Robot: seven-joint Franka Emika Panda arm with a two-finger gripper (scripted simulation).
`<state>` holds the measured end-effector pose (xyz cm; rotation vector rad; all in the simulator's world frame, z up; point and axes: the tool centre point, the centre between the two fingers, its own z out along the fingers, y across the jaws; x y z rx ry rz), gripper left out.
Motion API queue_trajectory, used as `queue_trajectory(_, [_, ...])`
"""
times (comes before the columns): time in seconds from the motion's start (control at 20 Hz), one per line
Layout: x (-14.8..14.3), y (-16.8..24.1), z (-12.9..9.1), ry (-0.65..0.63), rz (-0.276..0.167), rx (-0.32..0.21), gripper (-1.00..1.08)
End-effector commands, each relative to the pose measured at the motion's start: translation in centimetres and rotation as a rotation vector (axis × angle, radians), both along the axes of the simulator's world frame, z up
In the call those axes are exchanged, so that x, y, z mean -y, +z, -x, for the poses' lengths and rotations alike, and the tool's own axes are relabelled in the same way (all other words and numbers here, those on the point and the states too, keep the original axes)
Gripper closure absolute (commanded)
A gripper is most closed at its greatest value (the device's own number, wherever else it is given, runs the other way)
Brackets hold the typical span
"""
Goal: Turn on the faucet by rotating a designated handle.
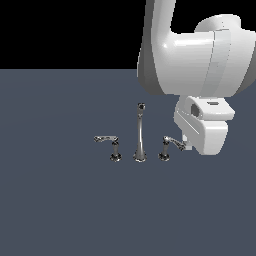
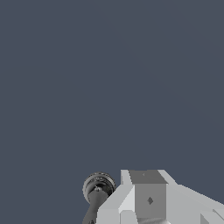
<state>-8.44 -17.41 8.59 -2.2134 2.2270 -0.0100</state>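
The faucet (image 1: 140, 135) is a small chrome set with a tall thin spout in the middle and a lever handle on each side. The designated handle (image 1: 171, 142) stands on the exterior view's right, its arm jutting rightward from its post. My gripper (image 1: 187, 145) sits low at the tip of that arm, touching or nearly touching it, under the white hand. In the wrist view the handle's post (image 2: 98, 188) lies just beside my gripper (image 2: 147, 176). The fingers look pressed together as one block, with nothing between them.
The other lever handle (image 1: 111, 142) stands on the exterior view's left of the spout, its arm pointing left. The big white arm (image 1: 200, 55) hangs over the back right. The floor (image 1: 60, 200) is a flat dark grey-blue.
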Motion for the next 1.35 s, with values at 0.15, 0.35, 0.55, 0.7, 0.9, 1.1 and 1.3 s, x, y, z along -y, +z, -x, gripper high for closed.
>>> queue_trajectory(0.15, [-1.1, 0.0, 0.6, 0.001, -0.001, -0.001, 1.08])
queue_trajectory(0.35, [-2.7, 0.0, 1.4, 0.003, -0.002, -0.003, 1.08])
queue_trajectory(0.55, [-4.3, 0.0, 2.2, 0.005, -0.003, -0.005, 1.08])
queue_trajectory(0.7, [-2.6, 0.0, 2.5, -0.030, 0.003, -0.002, 1.08])
queue_trajectory(0.9, [-5.1, 0.0, 1.8, -0.018, 0.001, -0.003, 1.08])
queue_trajectory(1.1, [-7.5, 0.0, 1.2, -0.005, -0.001, -0.004, 1.08])
queue_trajectory(1.3, [-9.4, 0.0, 0.7, 0.004, -0.003, -0.006, 1.08])
